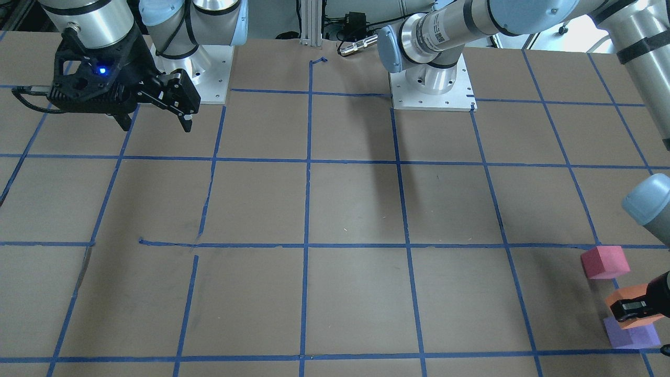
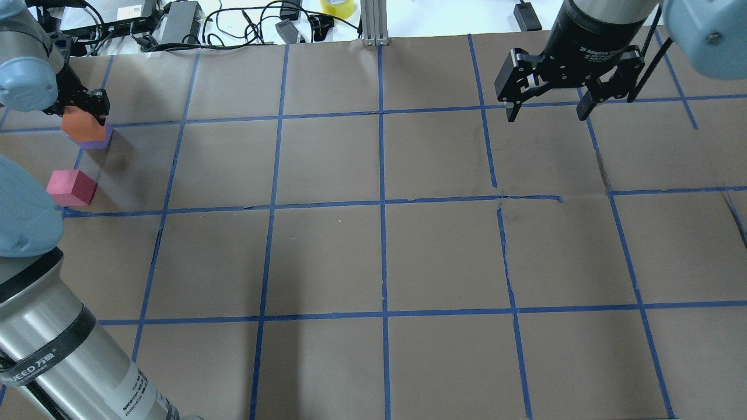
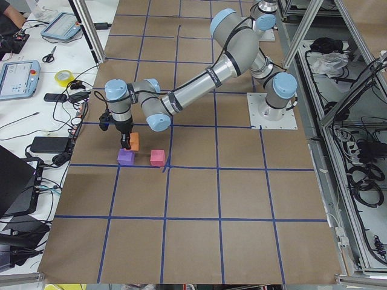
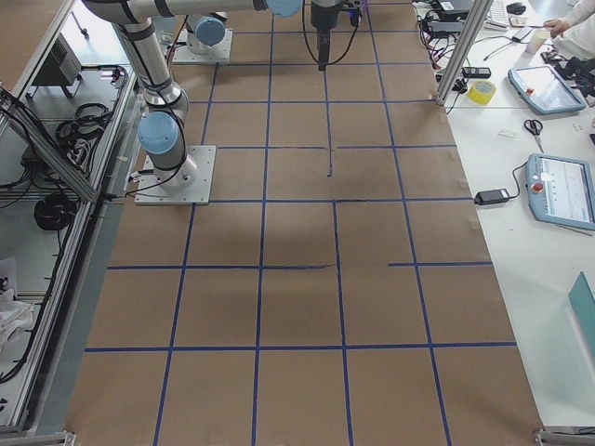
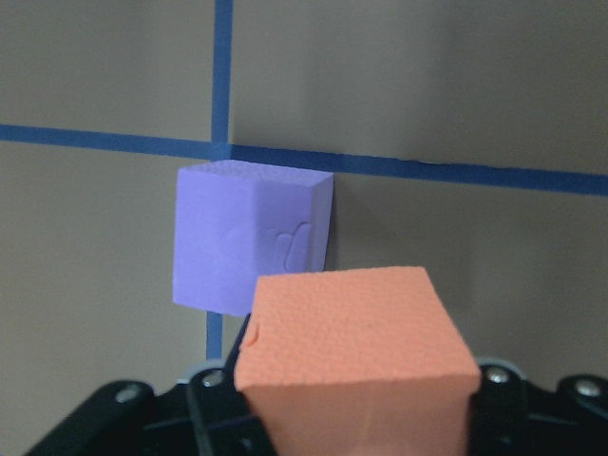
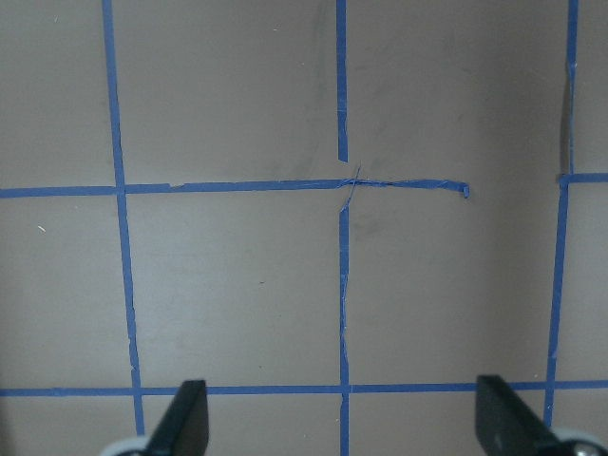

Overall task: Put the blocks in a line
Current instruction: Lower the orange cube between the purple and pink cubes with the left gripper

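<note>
A small matte orange foam cube (image 5: pixel 353 351) is gripped between the fingers of the left gripper (image 1: pixel 631 309), which are clenched on two of its opposite sides. In the left wrist view it fills the lower middle of the frame. A purple foam cube of the same size (image 5: pixel 249 237) is seen just behind it, at a crossing of blue tape lines. In the front-facing view the orange cube overlaps the purple one's upper edge at the lower right of the frame (whether the two touch cannot be told).

A red-pink foam cube (image 1: pixel 604 262) is set flat on the brown paper-covered surface (image 2: pixel 327 262), near the other two but apart from them. It lies just beside a blue tape line, higher in the front-facing view's right edge. In the overhead view all three cubes are found at the far left of the frame, in its upper part.

The right gripper (image 2: pixel 546 111) is held over the surface at the upper right of the overhead view, well apart from the cubes. Its fingers (image 6: pixel 180 423) are spread wide and released, with only taped surface seen between them in the right wrist view.
</note>
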Motion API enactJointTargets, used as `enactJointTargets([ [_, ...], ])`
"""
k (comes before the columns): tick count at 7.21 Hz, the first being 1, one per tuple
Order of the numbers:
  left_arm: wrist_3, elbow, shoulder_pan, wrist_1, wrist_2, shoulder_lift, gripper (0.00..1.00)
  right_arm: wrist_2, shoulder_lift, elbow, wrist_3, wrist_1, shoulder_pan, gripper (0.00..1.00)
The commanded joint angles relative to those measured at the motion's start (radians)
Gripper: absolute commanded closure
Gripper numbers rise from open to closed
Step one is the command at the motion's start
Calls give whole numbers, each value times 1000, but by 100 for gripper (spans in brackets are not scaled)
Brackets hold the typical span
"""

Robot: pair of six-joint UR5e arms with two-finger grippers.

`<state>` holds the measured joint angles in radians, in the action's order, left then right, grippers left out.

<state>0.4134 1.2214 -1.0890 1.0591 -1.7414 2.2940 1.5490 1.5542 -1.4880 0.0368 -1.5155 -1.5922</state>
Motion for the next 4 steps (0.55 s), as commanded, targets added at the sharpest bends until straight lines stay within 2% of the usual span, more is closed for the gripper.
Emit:
enactJointTargets([
  [1,60,-2,52,-1,22,15,100,0,1,0,0,1,0,0],
  [4,62,10,64,4,48,21,100,-1,1,-3,0,0,-2,0],
])
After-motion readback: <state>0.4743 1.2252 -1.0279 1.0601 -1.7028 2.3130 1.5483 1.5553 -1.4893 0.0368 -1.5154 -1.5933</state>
